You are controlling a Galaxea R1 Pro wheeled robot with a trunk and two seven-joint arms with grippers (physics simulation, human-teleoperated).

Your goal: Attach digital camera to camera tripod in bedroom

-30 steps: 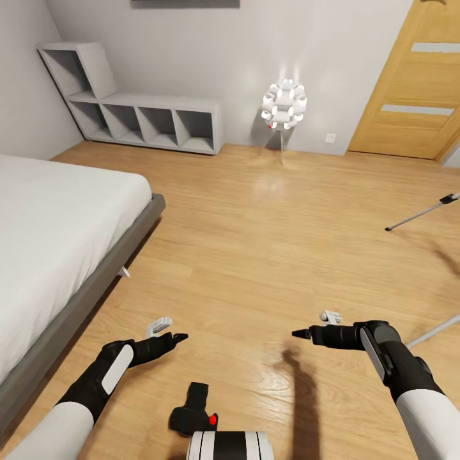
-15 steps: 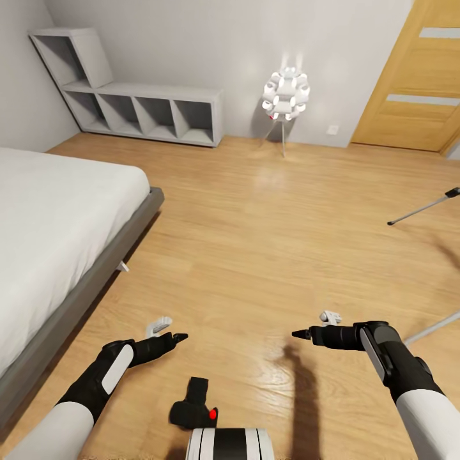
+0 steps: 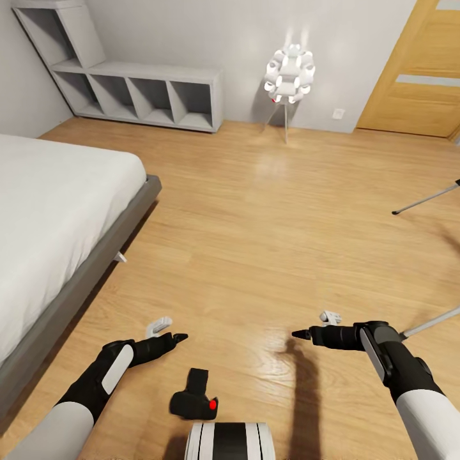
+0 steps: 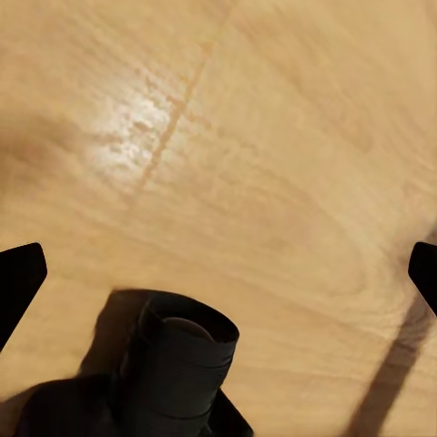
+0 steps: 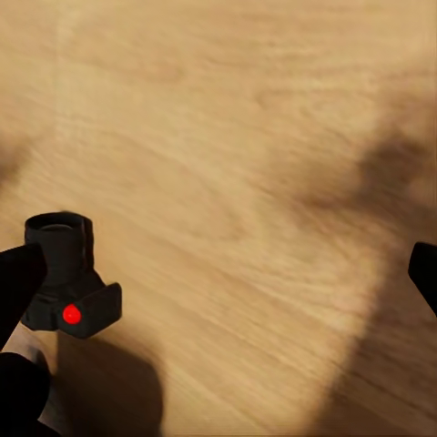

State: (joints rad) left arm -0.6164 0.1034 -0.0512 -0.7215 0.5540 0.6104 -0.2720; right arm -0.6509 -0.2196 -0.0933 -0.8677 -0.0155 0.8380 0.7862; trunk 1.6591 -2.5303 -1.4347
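The digital camera (image 3: 193, 399), small, black and with a red button, lies on the wood floor just in front of my trunk, between my two arms. The left wrist view shows its lens barrel (image 4: 182, 364), and the right wrist view shows the digital camera (image 5: 66, 282) with its red dot. My left gripper (image 3: 176, 337) hovers open to the camera's left, nothing between its fingers (image 4: 18, 282). My right gripper (image 3: 300, 333) hovers open to its right, fingers (image 5: 423, 273) wide apart. Two silver legs of the camera tripod (image 3: 425, 199) reach in from the right edge; its head is out of view.
A white-mattress bed (image 3: 51, 211) on a grey frame fills the left side. Grey cube shelves (image 3: 140, 96) stand along the far wall, with a white-ball floor lamp (image 3: 291, 73) beside them. An oak door (image 3: 421, 83) is at the far right. Open plank floor lies ahead.
The whole head view has shifted: shelves, lamp, door and bed have slid up the picture, so the camera moved. Both arms keep the same pose.
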